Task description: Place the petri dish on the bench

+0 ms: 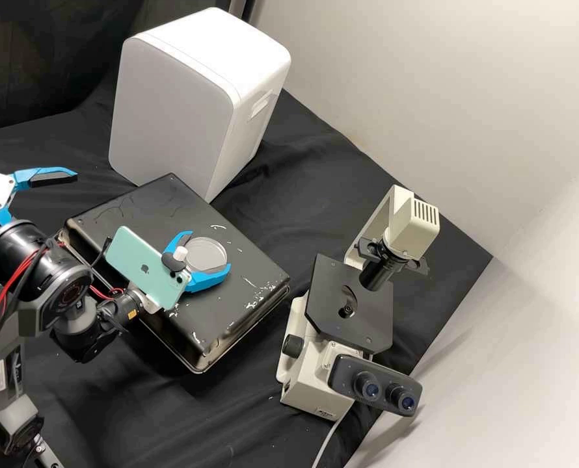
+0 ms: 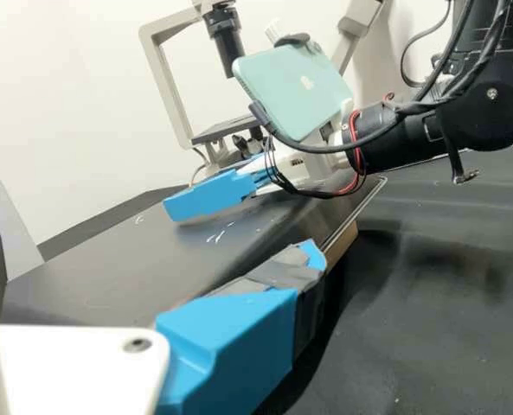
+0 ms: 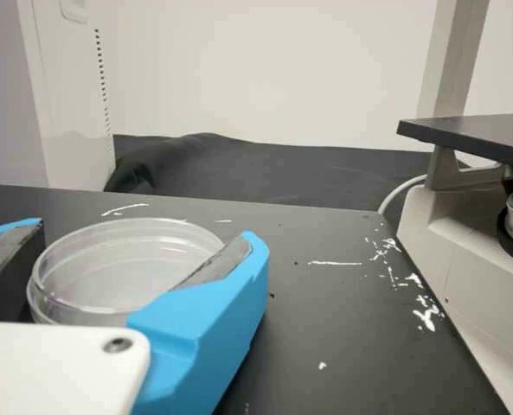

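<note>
petri dish (image 1: 205, 255) is looking round, shallow & clear, prob plastic, w/ a low see-thru wall. it's lying flat btwn the two blue fingers (image 3: 213, 303) of the right claw (image 3: 142, 235). the grey pads are pressing its wall on both sides, so the claw is gripping the dish. dish looks to be resting on a glossy black slab (image 1: 244, 305) right under the claw. slab is rectangular w/ rounded corners and is showing white scuffs & flecks, esp. beyond the fingertips. a mint-green phone (image 1: 145, 265) is riding on the wrist just behind the claw. left claw (image 1: 39, 195) is hanging well apart from the dish, back past the right claw's wrist, w/ fingers spread wide & holding nothing. ahead of the right claw & to one side, a cream microscope (image 1: 351, 325) w/ a matte black stage is standing just beside the slab. a smooth white box (image 1: 192, 91) w/ rounded edges is standing on the claw's other side, near the slab. wrinkled black cloth (image 1: 315, 169) is covering the bench.
</note>
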You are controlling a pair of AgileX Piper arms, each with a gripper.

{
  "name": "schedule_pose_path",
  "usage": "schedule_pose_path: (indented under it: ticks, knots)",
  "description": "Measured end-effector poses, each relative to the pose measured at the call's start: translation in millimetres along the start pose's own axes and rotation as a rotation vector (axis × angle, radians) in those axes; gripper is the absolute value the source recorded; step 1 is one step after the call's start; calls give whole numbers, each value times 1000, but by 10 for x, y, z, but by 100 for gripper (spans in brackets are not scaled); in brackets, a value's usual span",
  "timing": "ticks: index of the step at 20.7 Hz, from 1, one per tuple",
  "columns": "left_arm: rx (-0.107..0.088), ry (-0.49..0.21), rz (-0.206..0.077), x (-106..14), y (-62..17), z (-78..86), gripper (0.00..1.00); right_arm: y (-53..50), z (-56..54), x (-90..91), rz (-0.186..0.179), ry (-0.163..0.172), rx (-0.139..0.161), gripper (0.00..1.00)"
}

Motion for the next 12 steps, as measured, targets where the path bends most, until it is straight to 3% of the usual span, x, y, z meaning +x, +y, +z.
schedule_pose_path:
  ticks: [6, 9, 10, 12]
  knots:
    - [22, -3, 0, 1, 0, 6, 100, 108, 150, 8, 54, -58, 18, 0]
    - [22, -7, 1, 2, 1, 13, 100, 135, 191, 12, 73, -65, 26, 0]
    - [21, -8, 1, 3, 1, 15, 100, 135, 204, 13, 73, -70, 27, 100]
    - [21, -10, -1, 5, -3, 19, 100, 138, 208, 13, 75, -72, 27, 100]
